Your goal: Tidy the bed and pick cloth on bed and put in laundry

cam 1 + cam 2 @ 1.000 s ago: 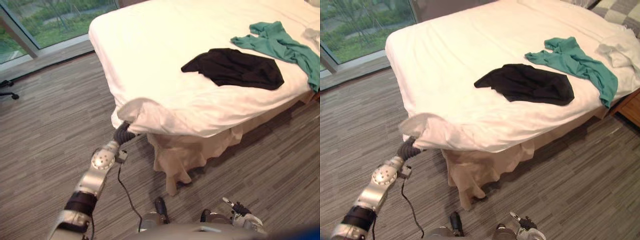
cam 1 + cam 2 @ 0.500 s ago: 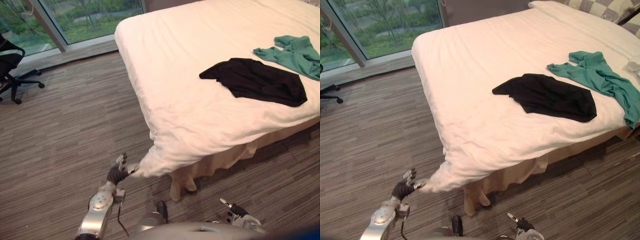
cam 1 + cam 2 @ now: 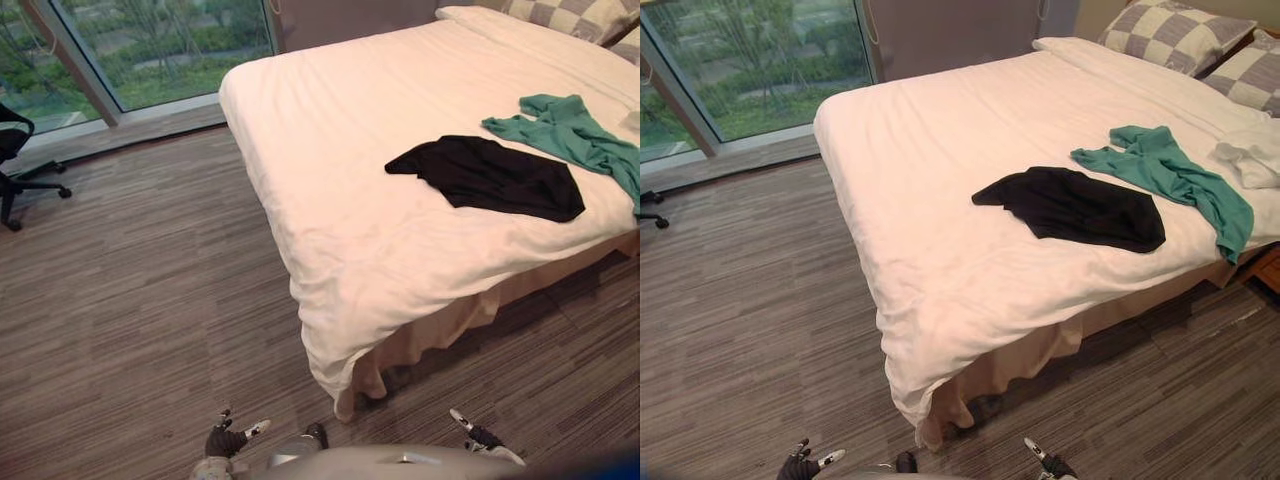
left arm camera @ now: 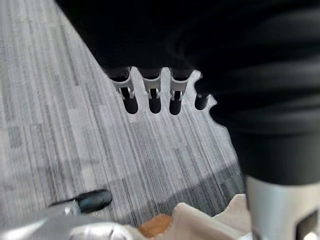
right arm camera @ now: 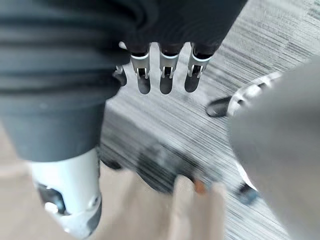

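Both hands low, holding nothing.
My left hand [image 3: 224,441] and my right hand [image 3: 478,438] hang down, fingers [image 4: 155,102] straight and loose.

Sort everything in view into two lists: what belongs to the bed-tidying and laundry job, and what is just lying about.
For the job: bed cover; black cloth and green cloth, both lying on it.

Just there: chair by the window; floor.

The left hand [image 3: 223,442] has let go of the duvet [image 3: 350,300] corner.
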Robot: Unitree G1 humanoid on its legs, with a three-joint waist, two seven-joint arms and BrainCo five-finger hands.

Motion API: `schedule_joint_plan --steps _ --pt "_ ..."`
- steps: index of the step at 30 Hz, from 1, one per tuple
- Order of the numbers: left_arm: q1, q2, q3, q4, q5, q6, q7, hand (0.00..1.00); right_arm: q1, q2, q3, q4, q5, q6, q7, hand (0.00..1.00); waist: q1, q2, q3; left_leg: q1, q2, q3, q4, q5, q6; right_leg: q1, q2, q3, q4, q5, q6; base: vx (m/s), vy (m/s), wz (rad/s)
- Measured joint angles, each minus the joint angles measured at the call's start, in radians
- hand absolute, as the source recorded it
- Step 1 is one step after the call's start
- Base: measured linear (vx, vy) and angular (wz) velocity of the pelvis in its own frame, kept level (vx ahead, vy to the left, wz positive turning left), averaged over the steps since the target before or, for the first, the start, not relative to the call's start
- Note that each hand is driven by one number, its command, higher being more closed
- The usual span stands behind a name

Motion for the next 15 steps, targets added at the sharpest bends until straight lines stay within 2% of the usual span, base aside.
schedule_joint_plan --steps 4,5,6,9,10,12,13,15 --pt "-0.019 -0.005 -0.001 0.025 0.020 0.029 0.008 0.00 -0.022 -0.009 -0.034 -0.065 -0.026 -0.066 -0.043 0.00 -0.004 0.000 0.000 0.007 -0.001 0.010 0.000 -0.004 -0.003 0.000 -0.001 0.006 0.000 0.000 0.000 0.04 0.004 -0.13" --pt "-0.026 -0.005 -0.008 0.025 0.020 0.033 0.007 0.00 -0.050 -0.023 -0.051 -0.100 -0.041 -0.088 -0.045 1.00 -0.007 0.001 0.000 0.006 -0.001 0.010 0.000 -0.004 -0.003 -0.002 -0.002 0.008 0.000 0.000 0.001 0.00 0.000 0.00" --pt "-0.029 -0.003 -0.011 0.025 0.019 0.033 0.007 0.00 -0.069 -0.033 -0.056 -0.115 -0.056 -0.098 -0.044 1.00 -0.007 0.001 -0.001 0.007 -0.002 0.010 0.000 -0.004 -0.003 -0.002 -0.002 0.008 0.001 0.000 0.001 0.00 0.000 0.00" --pt "-0.051 0.011 -0.049 0.024 0.017 0.049 0.006 0.00 -0.193 -0.129 -0.043 -0.189 -0.131 -0.168 0.000 1.00 -0.006 0.002 -0.001 0.004 -0.006 0.003 0.000 -0.004 -0.003 -0.004 -0.005 0.004 0.001 0.000 0.001 0.00 0.001 0.03" --pt "-0.055 0.016 -0.067 0.022 0.017 0.055 0.005 0.00 -0.220 -0.151 -0.035 -0.206 -0.141 -0.174 0.010 1.00 -0.006 0.003 -0.002 0.003 -0.007 -0.001 0.000 -0.004 -0.003 -0.004 -0.005 0.000 0.001 -0.001 0.002 0.00 -0.002 0.14" --pt "-0.067 0.037 -0.124 -0.031 0.018 0.106 -0.020 0.00 -0.297 -0.246 0.025 -0.308 -0.178 -0.213 0.114 1.00 -0.007 0.007 -0.006 -0.019 -0.011 -0.025 0.001 0.000 0.002 -0.013 -0.006 -0.013 0.002 -0.002 0.004 0.00 -0.005 0.28" --pt "-0.067 0.037 -0.130 -0.053 0.018 0.122 -0.031 0.00 -0.307 -0.264 0.041 -0.355 -0.181 -0.221 0.138 1.00 -0.006 0.008 -0.010 -0.028 -0.011 -0.030 0.001 0.001 0.004 -0.021 -0.006 -0.015 0.003 -0.002 0.004 0.02 -0.002 0.23" --pt "-0.055 0.038 -0.148 -0.095 0.018 0.157 -0.039 0.00 -0.308 -0.286 0.077 -0.555 -0.190 -0.233 0.206 1.00 -0.005 0.009 -0.009 -0.033 -0.019 -0.046 0.001 0.002 0.005 -0.018 -0.007 -0.030 0.002 -0.003 0.006 0.05 -0.004 0.21"
